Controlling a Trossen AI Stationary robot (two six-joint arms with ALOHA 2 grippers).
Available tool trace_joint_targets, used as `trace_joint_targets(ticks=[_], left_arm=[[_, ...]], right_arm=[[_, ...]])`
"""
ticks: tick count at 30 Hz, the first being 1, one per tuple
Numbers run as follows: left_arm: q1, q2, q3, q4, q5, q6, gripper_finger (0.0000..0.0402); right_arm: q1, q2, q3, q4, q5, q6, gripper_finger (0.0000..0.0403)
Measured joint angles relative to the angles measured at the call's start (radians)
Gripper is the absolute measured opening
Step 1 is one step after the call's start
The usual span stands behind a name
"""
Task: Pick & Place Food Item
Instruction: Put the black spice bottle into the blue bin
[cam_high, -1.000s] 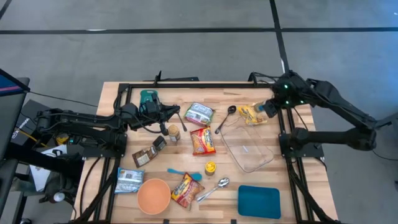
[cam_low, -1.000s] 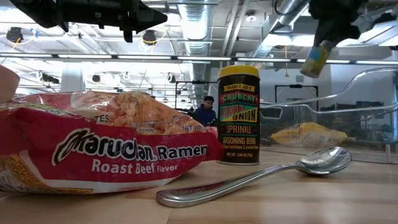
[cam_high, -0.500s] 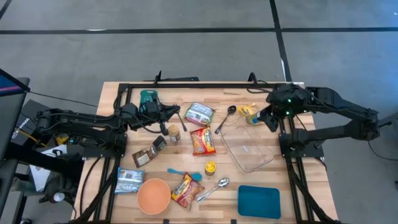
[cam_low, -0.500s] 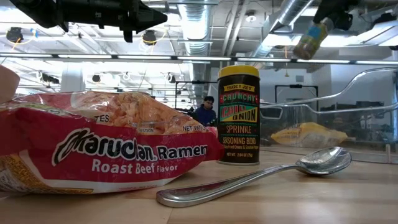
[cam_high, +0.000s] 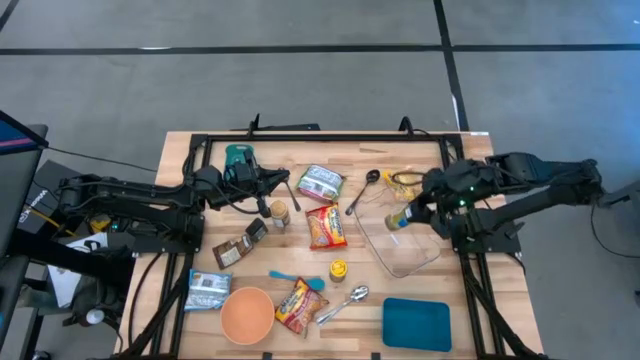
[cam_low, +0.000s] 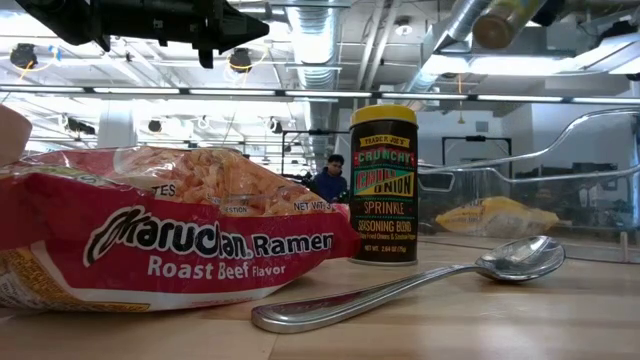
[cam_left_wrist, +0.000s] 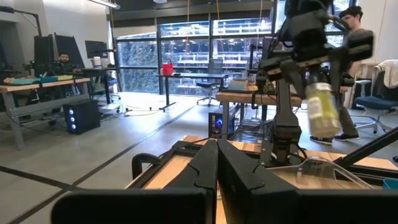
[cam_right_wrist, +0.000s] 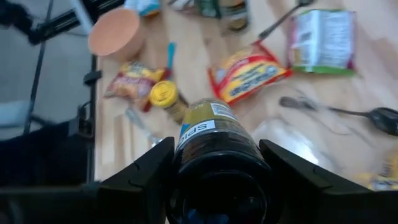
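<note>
My right gripper (cam_high: 418, 207) is shut on a spice jar (cam_high: 400, 217) with a dark lid and a pale label, held above the far part of a clear glass dish (cam_high: 405, 250). The jar also shows in the right wrist view (cam_right_wrist: 214, 140), at the top of the low view (cam_low: 500, 20) and in the left wrist view (cam_left_wrist: 322, 106). My left gripper (cam_high: 288, 186) is shut and empty at the table's far left, beside a small brown jar (cam_high: 279, 213). My right gripper pinches the spice jar's body (cam_right_wrist: 186, 152) between its two fingers (cam_right_wrist: 155, 168), one on each side. The jar sticks out past the fingertips along the fingers, slanting down toward the table's left. It is lifted clear above the glass dish.
A yellow packet (cam_high: 400, 181) lies at the dish's far end, with a dark spoon (cam_high: 364, 187) beside it. Ramen packs (cam_high: 326, 226), (cam_high: 296, 304), a yellow-lidded jar (cam_high: 339, 270), a metal spoon (cam_high: 345, 302), an orange bowl (cam_high: 247, 314) and a teal tray (cam_high: 416, 324) lie nearer.
My right gripper has carried the spice jar from beside the yellow packet toward the table's near edge and a little left, over the glass dish. The jar has tipped and now slants with its free end toward the table's left.
</note>
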Motion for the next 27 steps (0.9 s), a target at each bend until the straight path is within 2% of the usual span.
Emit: trace_joint_targets(ticks=[7,12,27], left_arm=[[0.0,0.0,0.0,0.0,0.0,0.0,0.0],[0.0,0.0,0.0,0.0,0.0,0.0,0.0],[0.0,0.0,0.0,0.0,0.0,0.0,0.0]], right_arm=[[0.144,0.069,0.0,0.025,0.065,0.007,0.0213],[0.237,0.117,0.0,0.03,0.107,0.033,0.0198],[0.475,0.225,0.0,0.055,0.203,0.196,0.0199]])
